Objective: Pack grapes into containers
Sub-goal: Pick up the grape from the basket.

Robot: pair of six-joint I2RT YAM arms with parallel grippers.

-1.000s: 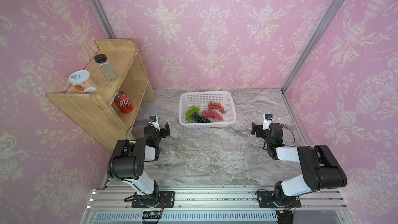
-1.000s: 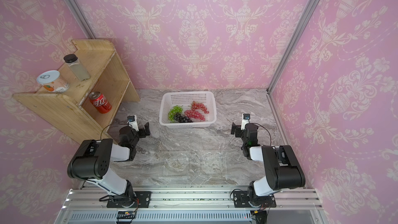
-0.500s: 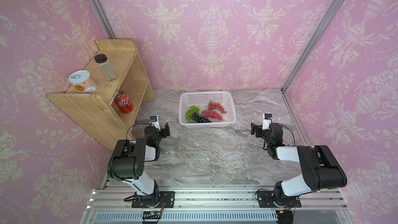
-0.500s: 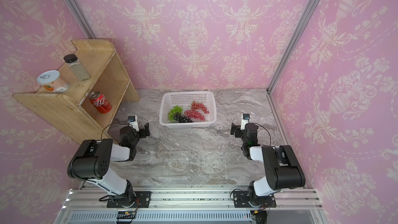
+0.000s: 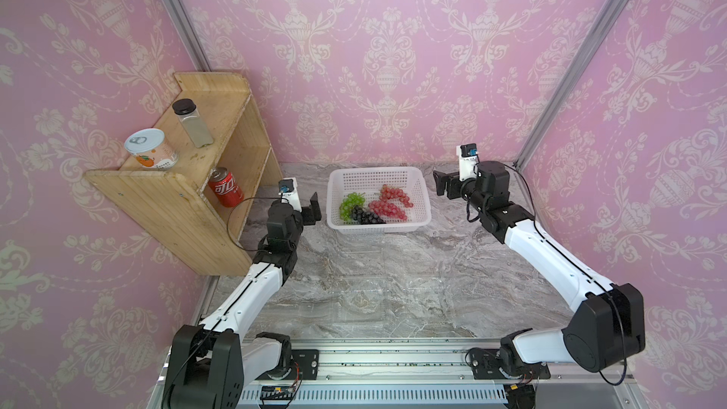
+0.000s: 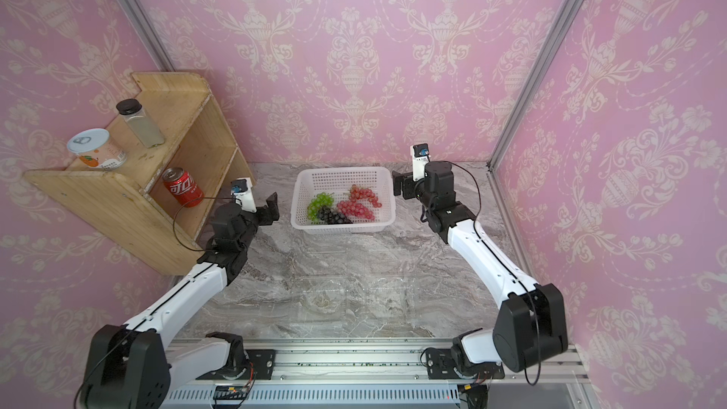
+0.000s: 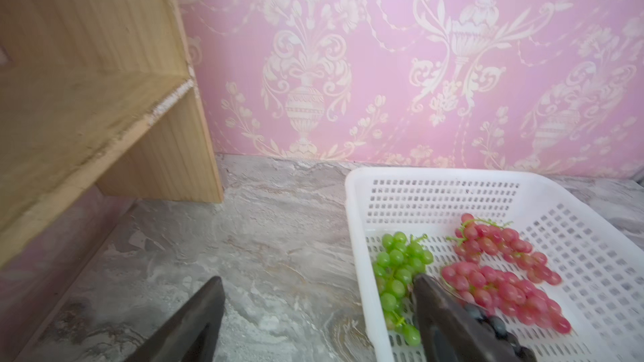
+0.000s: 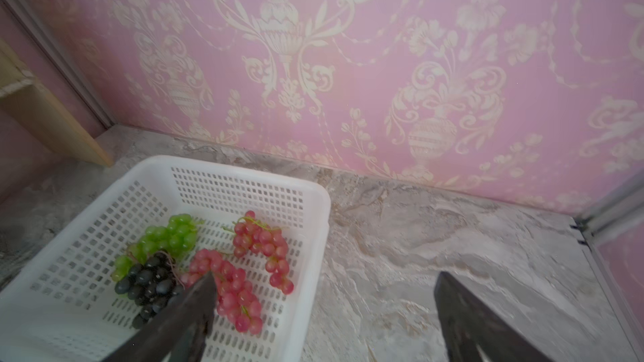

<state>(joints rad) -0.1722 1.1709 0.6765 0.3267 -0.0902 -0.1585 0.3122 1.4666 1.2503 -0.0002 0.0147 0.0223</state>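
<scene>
Two arms [image 5: 281,226] [image 5: 511,230] advanced beside one basket [image 5: 377,170], four grape bunches [image 5: 387,208].

Both arms stretched fwd toward basket [image 5: 377,228]. L end effector [image 5: 312,209] went from well short of basket to just beside its left wall. R end effector [image 5: 441,187] likewise moved in, now just beside basket's right far corner. Elbows now lower, farther back from basket.

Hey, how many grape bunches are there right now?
4, all in the white basket: green bunch leftmost, dark bunch in front of it, near red bunch and far red bunch rightward. None seems hidden.
</scene>
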